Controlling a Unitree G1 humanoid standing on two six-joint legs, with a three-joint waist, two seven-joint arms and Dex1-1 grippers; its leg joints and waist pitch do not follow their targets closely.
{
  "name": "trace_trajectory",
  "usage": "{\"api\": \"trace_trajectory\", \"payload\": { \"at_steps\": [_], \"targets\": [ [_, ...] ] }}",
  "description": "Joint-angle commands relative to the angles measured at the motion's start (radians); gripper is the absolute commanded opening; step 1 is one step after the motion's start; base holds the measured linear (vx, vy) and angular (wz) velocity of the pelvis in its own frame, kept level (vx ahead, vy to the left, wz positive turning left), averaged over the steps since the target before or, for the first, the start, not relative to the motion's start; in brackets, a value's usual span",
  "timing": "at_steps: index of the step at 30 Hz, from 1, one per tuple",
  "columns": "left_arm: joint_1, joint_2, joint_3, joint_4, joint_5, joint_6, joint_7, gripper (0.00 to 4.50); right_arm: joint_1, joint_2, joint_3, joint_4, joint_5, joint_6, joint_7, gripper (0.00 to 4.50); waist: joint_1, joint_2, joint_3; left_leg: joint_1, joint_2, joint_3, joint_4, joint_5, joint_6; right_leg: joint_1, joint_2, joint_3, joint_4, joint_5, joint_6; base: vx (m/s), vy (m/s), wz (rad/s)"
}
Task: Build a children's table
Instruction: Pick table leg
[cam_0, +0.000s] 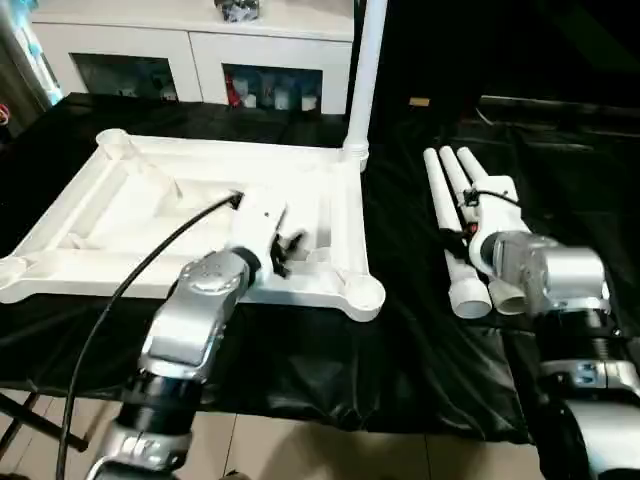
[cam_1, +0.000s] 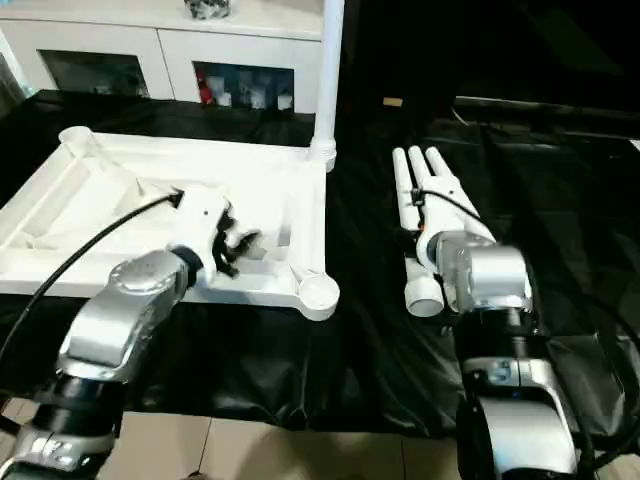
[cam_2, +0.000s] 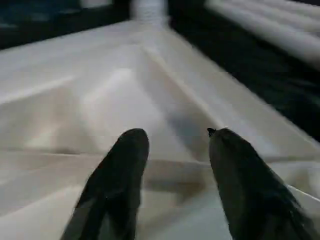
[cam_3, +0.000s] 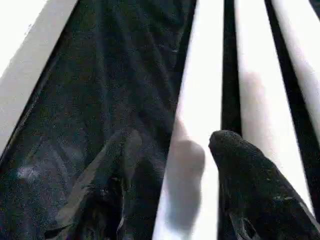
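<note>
Both grippers look open from my end, left gripper (cam_2: 172, 150) hovering over the upside-down tabletop (cam_0: 140, 205) with one leg (cam_0: 364, 70) socketed, right gripper (cam_3: 165, 165) straddling the nearest loose leg (cam_3: 200, 115).

The tabletop (cam_0: 130, 215) looks like smooth white plastic, faintly glossy, as do the tube legs (cam_0: 452, 215). Beneath them lies a shiny, crinkled black sheet (cam_0: 400, 340) (plastic film, seemingly). The forearms (cam_0: 195, 320) are brushed silver metal.

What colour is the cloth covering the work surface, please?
Black; the cloth shows best in the left eye view.
</note>
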Motion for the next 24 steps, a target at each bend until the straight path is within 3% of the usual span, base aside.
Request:
{"api": "trace_trajectory", "payload": {
  "at_steps": [1, 3, 7, 10, 14, 19, 23, 24],
  "targets": [
    [0.022, 0.057, -0.056, -0.094, -0.086, 0.063, -0.157, 2.79, -0.016, -0.025, -0.005, 0.009, 0.001, 0.024, 0.001, 2.90, 0.004, -0.009, -0.077, 0.010, 0.016, 0.000, -0.059, -0.089, 0.012, 0.054, -0.069, 0.048, -0.064, -0.156, -0.174, 0.000, 0.000, 0.00],
    [0.038, 0.097, -0.094, -0.136, -0.109, 0.072, -0.232, 2.79, -0.019, -0.033, 0.007, 0.032, -0.006, 0.020, 0.009, 2.90, 0.004, -0.009, -0.075, 0.011, 0.017, 0.001, -0.060, -0.102, 0.005, 0.052, -0.069, 0.048, -0.064, -0.179, -0.171, 0.000, 0.000, 0.00],
    [0.055, 0.144, -0.139, -0.167, -0.121, 0.055, -0.309, 3.17, -0.030, -0.036, 0.013, 0.074, -0.014, 0.009, -0.001, 3.42, -0.001, -0.010, -0.072, 0.012, 0.015, 0.002, -0.061, -0.131, -0.010, 0.052, -0.067, 0.050, -0.071, -0.224, -0.154, 0.000, 0.000, 0.00],
    [0.052, 0.154, -0.151, -0.164, -0.110, 0.046, -0.308, 3.46, -0.038, -0.030, 0.003, 0.094, -0.004, 0.020, 0.000, 3.63, -0.002, -0.013, -0.073, 0.010, 0.014, 0.002, -0.061, -0.125, -0.013, 0.055, -0.066, 0.051, -0.070, -0.223, -0.144, 0.000, 0.000, 0.00],
    [0.040, 0.165, -0.146, -0.155, -0.103, 0.026, -0.286, 3.70, -0.060, -0.033, 0.031, 0.164, -0.002, 0.037, 0.030, 3.98, -0.004, -0.017, -0.074, 0.007, 0.014, 0.001, -0.061, -0.113, -0.012, 0.057, -0.066, 0.049, -0.067, -0.215, -0.147, 0.000, 0.000, 0.00],
    [0.027, 0.175, -0.143, -0.153, -0.115, 0.030, -0.306, 3.86, -0.110, -0.030, 0.020, 0.271, 0.022, 0.051, 0.060, 4.05, -0.005, -0.009, -0.075, 0.009, 0.014, 0.001, -0.059, -0.108, -0.016, 0.057, -0.065, 0.049, -0.062, -0.177, -0.166, 0.000, 0.000, 0.00],
    [0.016, 0.176, -0.143, -0.152, -0.126, 0.041, -0.311, 3.86, -0.135, -0.031, 0.023, 0.325, 0.032, 0.049, 0.095, 4.05, -0.002, -0.018, -0.076, 0.007, 0.015, 0.001, -0.059, -0.103, -0.011, 0.061, -0.067, 0.049, -0.061, -0.163, -0.176, 0.000, 0.000, 0.00],
    [0.014, 0.177, -0.142, -0.154, -0.130, 0.045, -0.310, 3.87, -0.142, -0.031, 0.025, 0.340, 0.030, 0.040, 0.096, 3.78, -0.001, -0.016, -0.077, 0.007, 0.015, 0.001, -0.058, -0.100, -0.011, 0.061, -0.068, 0.049, -0.058, -0.162, -0.179, 0.000, 0.000, 0.00]
  ]
}}
